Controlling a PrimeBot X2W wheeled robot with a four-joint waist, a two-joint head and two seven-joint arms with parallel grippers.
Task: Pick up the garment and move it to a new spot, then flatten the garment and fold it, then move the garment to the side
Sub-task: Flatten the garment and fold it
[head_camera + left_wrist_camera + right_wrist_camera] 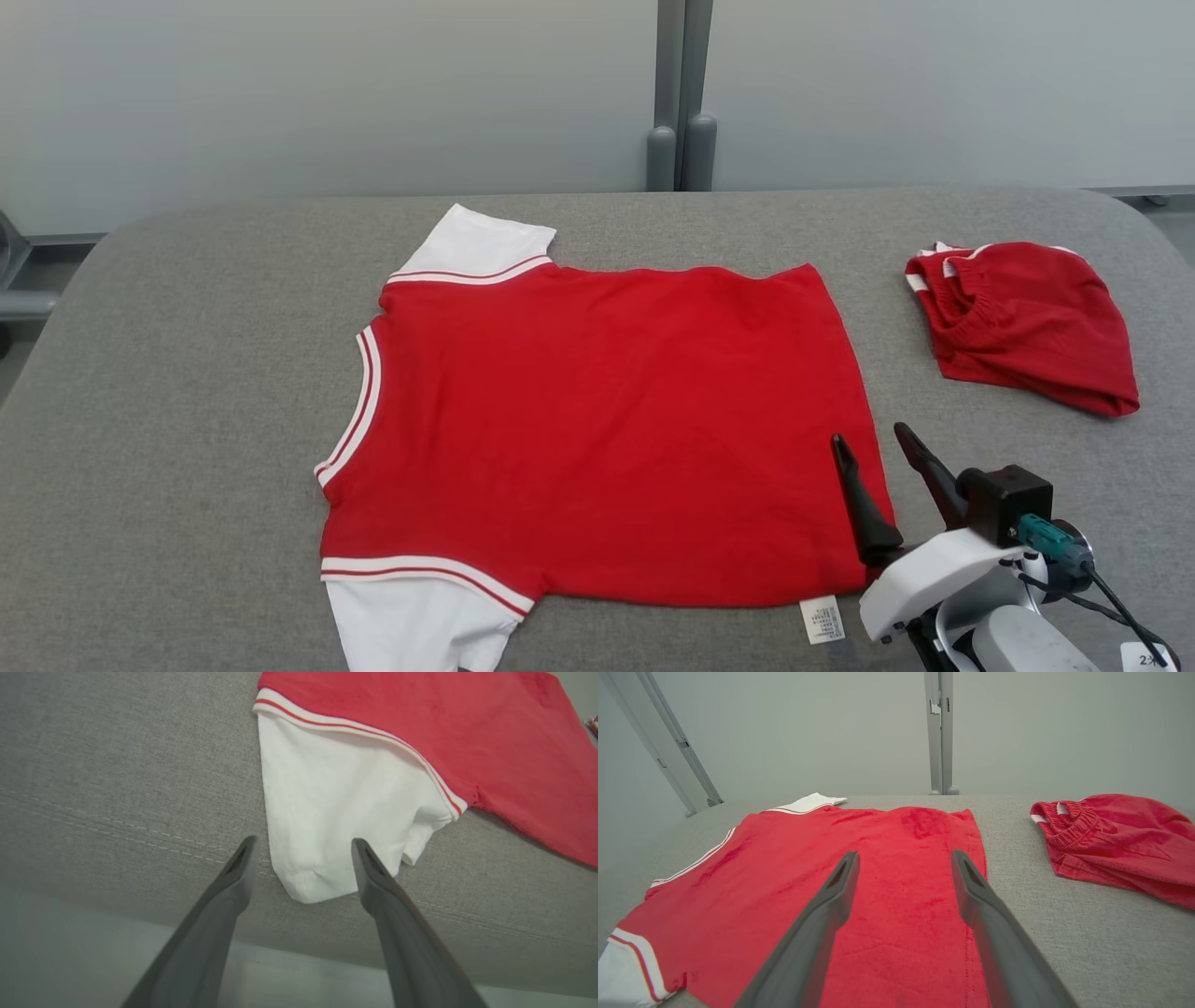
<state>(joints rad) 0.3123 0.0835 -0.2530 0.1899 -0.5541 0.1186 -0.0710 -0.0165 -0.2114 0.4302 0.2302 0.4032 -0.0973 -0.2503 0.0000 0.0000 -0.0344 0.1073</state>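
A test lab is suggested by a grey fabric-covered table [187,420] set before pale partition panels [327,93] joined by metal posts [683,93].

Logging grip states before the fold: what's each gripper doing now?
Left gripper: open, holding nothing, at the white sleeve.
Right gripper: open, holding nothing, at the red shirt.

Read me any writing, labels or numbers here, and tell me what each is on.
Too small to read: the printed lines on the care label at the hem of the red shirt.
"2X", blurred and uncertain: on the white tag at the head view's lower right corner.
Nothing else.
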